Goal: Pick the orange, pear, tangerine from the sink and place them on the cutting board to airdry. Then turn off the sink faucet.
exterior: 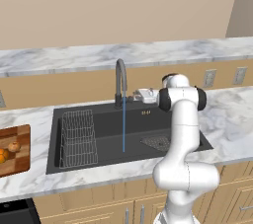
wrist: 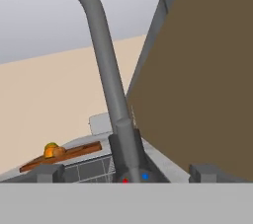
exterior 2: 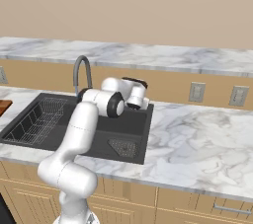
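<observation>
My gripper (wrist: 126, 173) is spread wide and empty, with the tap (wrist: 106, 70) straight ahead, lined up because water (exterior: 123, 129) runs; fruit (wrist: 53, 150) dries on the board (wrist: 64, 156) beyond.

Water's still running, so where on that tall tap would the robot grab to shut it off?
Probably the small lever at the base of the sink faucet, not the smooth curved neck. The open gripper faces that base head-on, so coming straight in with a finger on either side looks best.
</observation>
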Controlling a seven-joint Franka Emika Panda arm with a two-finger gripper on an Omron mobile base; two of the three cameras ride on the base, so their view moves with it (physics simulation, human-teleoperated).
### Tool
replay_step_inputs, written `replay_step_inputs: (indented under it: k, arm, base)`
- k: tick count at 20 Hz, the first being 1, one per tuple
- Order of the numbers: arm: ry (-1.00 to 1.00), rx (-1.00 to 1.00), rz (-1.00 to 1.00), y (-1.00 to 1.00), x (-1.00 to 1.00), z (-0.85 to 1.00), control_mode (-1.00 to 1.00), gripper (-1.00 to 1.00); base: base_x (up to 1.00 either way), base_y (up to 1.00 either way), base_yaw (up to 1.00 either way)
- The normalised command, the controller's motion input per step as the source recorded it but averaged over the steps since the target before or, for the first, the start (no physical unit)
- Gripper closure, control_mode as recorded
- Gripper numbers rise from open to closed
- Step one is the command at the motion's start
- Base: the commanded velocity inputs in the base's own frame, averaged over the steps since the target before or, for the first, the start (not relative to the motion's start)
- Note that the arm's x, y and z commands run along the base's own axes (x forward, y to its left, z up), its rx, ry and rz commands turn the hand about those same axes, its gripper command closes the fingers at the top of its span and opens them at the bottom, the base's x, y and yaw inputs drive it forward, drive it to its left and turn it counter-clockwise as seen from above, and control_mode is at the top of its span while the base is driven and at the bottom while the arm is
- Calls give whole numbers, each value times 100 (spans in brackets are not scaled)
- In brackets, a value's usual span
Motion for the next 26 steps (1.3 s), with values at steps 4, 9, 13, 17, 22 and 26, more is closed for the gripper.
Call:
replay_step_inputs:
  k: [4,9,13,17,22,26]
  arm:
    - [0,0,2,58,46,53,-100,-100]
    - [0,-1,6,61,60,73,-100,-100]
    - [0,-4,11,67,72,85,-100,-100]
    - [0,-6,12,74,79,87,-100,-100]
    - [0,-10,10,83,78,81,-100,-100]
    - [-1,-15,8,94,69,74,-100,-100]
  base:
    - [0,0,0]
    - [0,0,0]
    - [0,0,0]
    - [0,0,0]
    - [0,0,0]
    - [0,0,0]
